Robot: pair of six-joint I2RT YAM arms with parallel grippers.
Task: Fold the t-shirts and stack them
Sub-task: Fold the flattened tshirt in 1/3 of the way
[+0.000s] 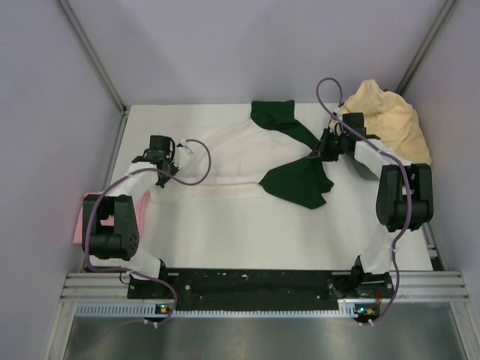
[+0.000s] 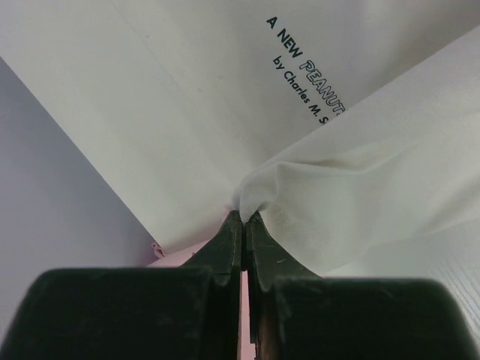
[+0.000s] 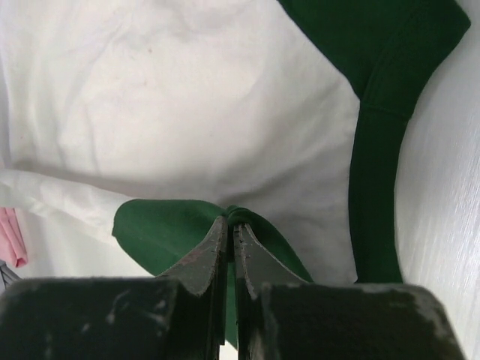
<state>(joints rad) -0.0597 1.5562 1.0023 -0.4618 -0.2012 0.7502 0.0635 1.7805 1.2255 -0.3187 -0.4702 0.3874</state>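
Pale tabletop (image 1: 225, 240) is carrying a white t-shirt (image 1: 232, 157). Left end effector (image 2: 244, 217) is pinching its white fabric, right end effector (image 3: 229, 221) its green cloth (image 3: 165, 232).

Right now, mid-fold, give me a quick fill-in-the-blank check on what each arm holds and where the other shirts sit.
The left jaws are ____ on the white cloth t-shirt with black lettering.
The right jaws pinch its dark ____ sleeve.
The crumpled pale yellow-tan cloth t-shirt lies at the far ____ corner.
The pink cloth t-shirt lies at the ____ edge of the white table.
Missing: shut, green, right, left.
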